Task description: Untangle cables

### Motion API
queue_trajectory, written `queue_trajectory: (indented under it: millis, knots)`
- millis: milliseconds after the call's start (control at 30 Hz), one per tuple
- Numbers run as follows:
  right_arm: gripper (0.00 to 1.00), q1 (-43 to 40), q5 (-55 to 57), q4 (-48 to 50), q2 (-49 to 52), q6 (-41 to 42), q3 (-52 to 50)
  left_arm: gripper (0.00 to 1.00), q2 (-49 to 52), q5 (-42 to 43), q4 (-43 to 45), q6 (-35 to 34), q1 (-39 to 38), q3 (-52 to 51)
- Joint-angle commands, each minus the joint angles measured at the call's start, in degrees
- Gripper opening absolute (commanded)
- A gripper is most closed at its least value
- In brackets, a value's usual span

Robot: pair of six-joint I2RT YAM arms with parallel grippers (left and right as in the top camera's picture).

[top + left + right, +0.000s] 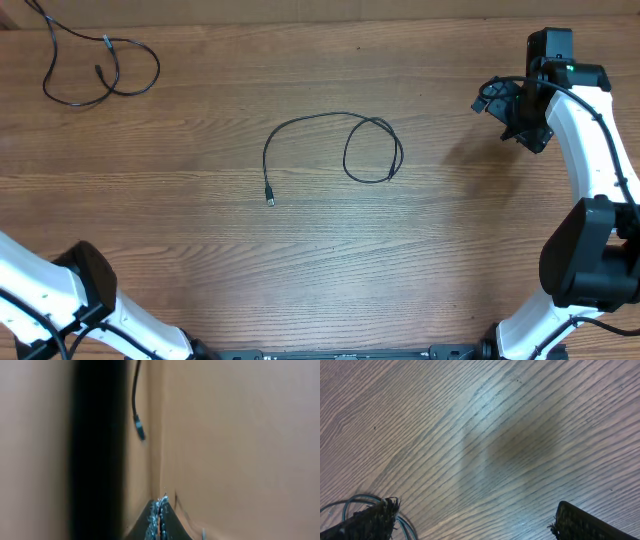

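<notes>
One looped cable (346, 150) is lying on the desk (200, 250) well left of the right jaws, more cables (108, 65) farther left. Right jaws are hanging spread wide, empty; left jaws are clenching nothing, a plug (139, 430) ahead of them.

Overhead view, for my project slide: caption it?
One looped cable lies mid-table, a second cable top-left; the right pincer hovers over the wooden table.

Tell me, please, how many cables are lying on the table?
2 clearly: a centre cable looped mid-table, and a corner cable at the far left, running off the frame. The corner one may hide a second cord in its loops.
</notes>
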Motion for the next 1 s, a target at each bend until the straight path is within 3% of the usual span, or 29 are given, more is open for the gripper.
queue_trajectory:
  millis: [0, 333, 500, 733, 967]
  knots:
    - [1.00, 0.09, 0.57, 0.02, -0.66, -0.13, 0.35, 0.05, 6.25, 2.32, -6.69, 6.64, -0.57, -0.76]
    - [1.00, 0.09, 0.57, 0.02, -0.66, -0.13, 0.35, 0.04, 18.29, 1.95, -22.88, 5.70, -0.59, -0.98]
    - [1.00, 0.09, 0.57, 0.02, -0.66, -0.13, 0.35, 0.04, 21.11, 0.92, -22.97, -2.69, -0.48, -2.89]
    - [1.00, 0.09, 0.57, 0.02, -0.66, -0.13, 0.35, 0.04, 21.40, -19.58, -22.97, -21.27, -0.50, -9.57]
    - [1.00, 0.09, 0.55, 0.02, -0.66, -0.13, 0.35, 0.04, 21.40, -25.11, -22.99, -31.30, 0.15, -19.67]
